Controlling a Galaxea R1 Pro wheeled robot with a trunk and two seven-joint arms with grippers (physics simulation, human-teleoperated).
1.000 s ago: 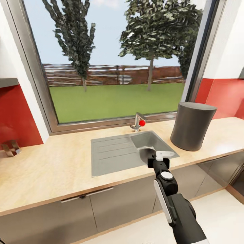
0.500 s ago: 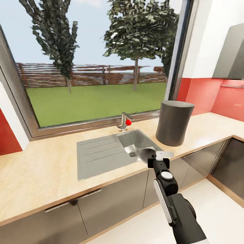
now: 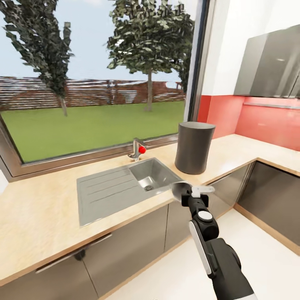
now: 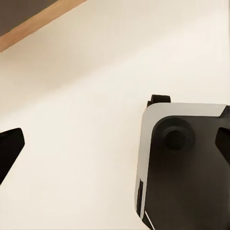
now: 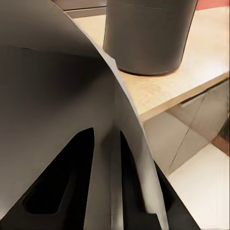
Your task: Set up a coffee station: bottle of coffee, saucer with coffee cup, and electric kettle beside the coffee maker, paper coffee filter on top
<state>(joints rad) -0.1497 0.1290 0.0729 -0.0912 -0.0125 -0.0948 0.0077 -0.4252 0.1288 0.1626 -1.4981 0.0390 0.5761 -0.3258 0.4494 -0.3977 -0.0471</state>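
My right gripper (image 3: 192,192) is held out in front of the kitchen countertop's (image 3: 37,212) front edge, shut on the rim of the saucer (image 3: 181,190), a small round plate that looks grey in shade. In the right wrist view the saucer (image 5: 52,96) is very close, its thin edge pinched between the dark fingers (image 5: 72,177). My left gripper (image 4: 115,143) hangs open over the pale floor, its black fingertips (image 4: 9,149) far apart with nothing between them. The coffee maker is out of view.
A dark grey cylindrical container (image 3: 193,146) stands on the countertop right of the steel sink (image 3: 112,187) and its tap (image 3: 137,149). Behind them is a big window. The worktop turns a corner at the right (image 3: 266,155) under a grey wall cabinet (image 3: 271,66). Pale floor (image 3: 266,254) lies below.
The whole head view has swung to the right, so the sink and container slid left in the picture. The right gripper keeps the saucer in the same pose before the camera.
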